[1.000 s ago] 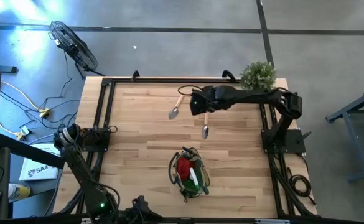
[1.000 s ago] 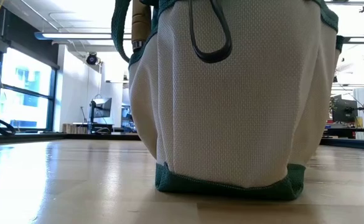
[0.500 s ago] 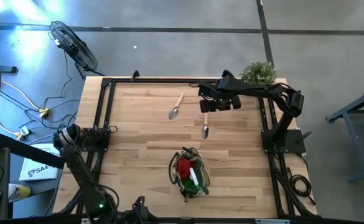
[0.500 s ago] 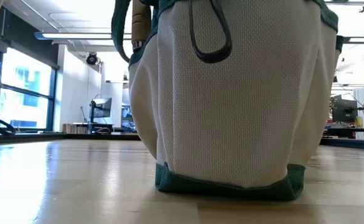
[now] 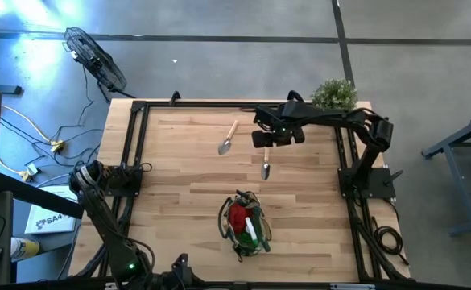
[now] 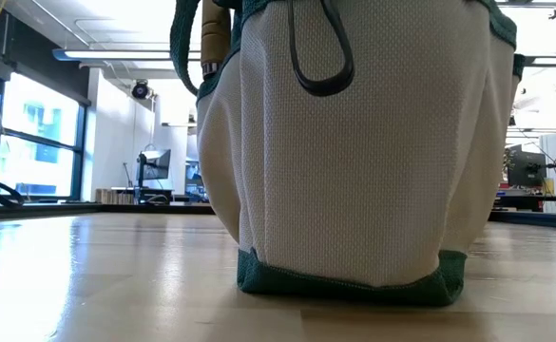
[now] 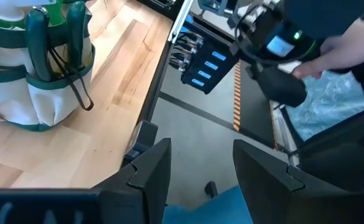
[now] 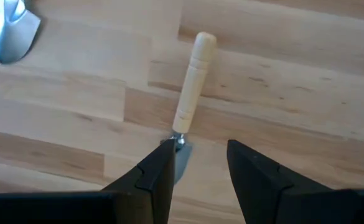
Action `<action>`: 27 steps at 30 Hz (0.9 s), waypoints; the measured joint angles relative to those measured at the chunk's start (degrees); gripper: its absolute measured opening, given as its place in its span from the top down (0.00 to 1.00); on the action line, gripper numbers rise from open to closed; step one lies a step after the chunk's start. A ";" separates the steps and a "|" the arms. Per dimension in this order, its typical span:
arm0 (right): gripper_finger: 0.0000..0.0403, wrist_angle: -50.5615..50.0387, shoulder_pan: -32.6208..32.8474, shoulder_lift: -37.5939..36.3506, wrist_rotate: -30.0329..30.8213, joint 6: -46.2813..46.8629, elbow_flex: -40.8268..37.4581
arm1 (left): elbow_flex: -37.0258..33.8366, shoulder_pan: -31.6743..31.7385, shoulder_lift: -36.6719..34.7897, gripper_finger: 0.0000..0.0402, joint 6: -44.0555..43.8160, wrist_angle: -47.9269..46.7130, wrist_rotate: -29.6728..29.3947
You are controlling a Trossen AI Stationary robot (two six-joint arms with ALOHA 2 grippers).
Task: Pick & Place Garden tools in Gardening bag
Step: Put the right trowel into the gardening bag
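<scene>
Inspecting from the near edge outward, I find the round tan fabric gardening bag with dark green trim [image 5: 244, 223] standing on the pale wooden surface [image 5: 179, 177] toward its front, already carrying a red cone-shaped piece [image 5: 237, 217] and a green-and-white spray bottle [image 5: 252, 232]. The left gripper [image 7: 197, 180] is parked off the near left corner, jaws apart and empty.

Farther back, a small metal trowel with a pale wooden handle [image 5: 265, 162] lies flat just behind the bag. The right gripper [image 8: 194, 165] hovers directly above it, jaws parted and holding nothing, the neck where handle meets blade under the left finger's tip. A second wooden-handled trowel [image 5: 228, 138] lies beyond, toward the left rear, and a bushy green plant [image 5: 333, 95] sits at the far right corner.

I judge the step in hand to be the approach on the nearer trowel. The next move calls for lining up, lowering and closing across the handle, then carrying it to the bag.
</scene>
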 joint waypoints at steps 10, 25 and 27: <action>0.66 3.96 -0.20 0.00 -3.69 -0.15 -6.15 | 0.00 -0.01 -0.02 0.58 -1.75 -0.11 -0.16; 0.66 5.71 2.43 -3.59 6.52 -24.72 -6.40 | -0.09 1.18 -2.93 0.58 9.81 -0.86 -5.96; 0.66 4.69 3.21 -4.97 9.12 -29.76 -6.39 | -0.09 2.02 -5.31 0.58 11.76 -1.68 -6.19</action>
